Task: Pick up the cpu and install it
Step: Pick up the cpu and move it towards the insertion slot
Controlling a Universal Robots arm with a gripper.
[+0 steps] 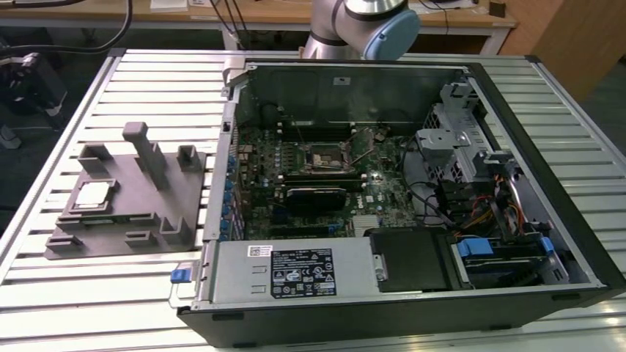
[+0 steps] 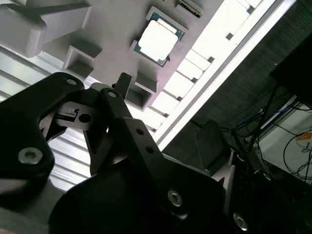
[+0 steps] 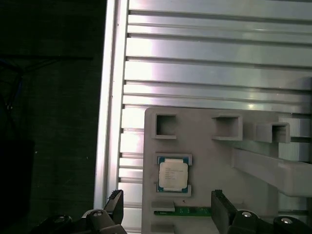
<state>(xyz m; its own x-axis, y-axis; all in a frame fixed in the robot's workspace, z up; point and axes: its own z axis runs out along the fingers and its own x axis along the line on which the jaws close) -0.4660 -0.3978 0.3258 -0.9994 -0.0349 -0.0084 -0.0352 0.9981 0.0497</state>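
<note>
My pincer (image 3: 168, 208) hung wide open and empty over the grey fixture block (image 3: 209, 151) on the counter (image 3: 204, 73). The cpu (image 3: 172, 174) lay flat in that block's recess, well below my fingertips, untouched.

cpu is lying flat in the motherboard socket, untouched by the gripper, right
Not in the socket: the cpu lies flat on the grey fixture outside the case, untouched by the gripper, as the exterior and first wrist views show.
</note>
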